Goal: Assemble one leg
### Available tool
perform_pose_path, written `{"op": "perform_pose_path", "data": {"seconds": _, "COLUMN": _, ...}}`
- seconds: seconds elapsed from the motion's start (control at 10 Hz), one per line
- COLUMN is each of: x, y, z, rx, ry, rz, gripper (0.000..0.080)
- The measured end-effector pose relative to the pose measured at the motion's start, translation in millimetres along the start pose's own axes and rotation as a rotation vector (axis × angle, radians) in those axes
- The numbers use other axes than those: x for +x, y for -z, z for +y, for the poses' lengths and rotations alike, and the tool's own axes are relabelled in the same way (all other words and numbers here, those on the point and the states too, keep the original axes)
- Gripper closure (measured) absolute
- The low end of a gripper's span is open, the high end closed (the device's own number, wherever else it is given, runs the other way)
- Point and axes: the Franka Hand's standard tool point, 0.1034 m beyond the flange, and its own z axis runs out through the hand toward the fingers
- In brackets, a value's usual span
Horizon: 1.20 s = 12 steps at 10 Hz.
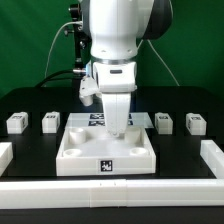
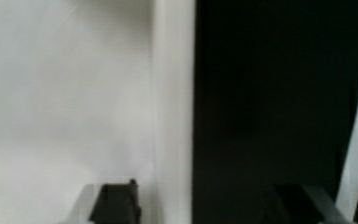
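Observation:
The large white tray-like piece [image 1: 108, 152] lies mid-table with a tag on its front wall. Four small white legs stand in a row beside it: two on the exterior view's left [image 1: 17, 123] [image 1: 50, 122] and two on its right [image 1: 165, 121] [image 1: 195, 122]. My gripper [image 1: 118, 126] hangs low over the tray's back part, apart from every leg. In the blurred wrist view the gripper [image 2: 224, 192] is open, with dark fingertips [image 2: 119, 200] wide apart. A white surface [image 2: 69, 90] meets the black table [image 2: 282, 90] between them. No leg shows there.
The marker board [image 1: 93, 118] lies just behind the tray, partly hidden by the arm. White rails border the table on the exterior view's left [image 1: 5, 152], on its right [image 1: 212, 155] and along the front [image 1: 110, 190]. Cables hang at the back.

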Motion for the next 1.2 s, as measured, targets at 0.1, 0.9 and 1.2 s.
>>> {"op": "perform_pose_path", "data": {"seconds": 0.1, "x": -0.1, "y": 0.0, "z": 0.0, "rx": 0.0, "ry": 0.0, "rz": 0.0, "gripper": 0.059}}
{"op": "perform_pose_path", "data": {"seconds": 0.9, "x": -0.5, "y": 0.9, "z": 1.4, "rx": -0.007, "ry": -0.001, "rz": 0.0, "gripper": 0.0734}}
{"op": "perform_pose_path", "data": {"seconds": 1.2, "x": 13.6, "y": 3.7, "z": 11.0, "rx": -0.01, "ry": -0.031, "rz": 0.002, "gripper": 0.0733}}
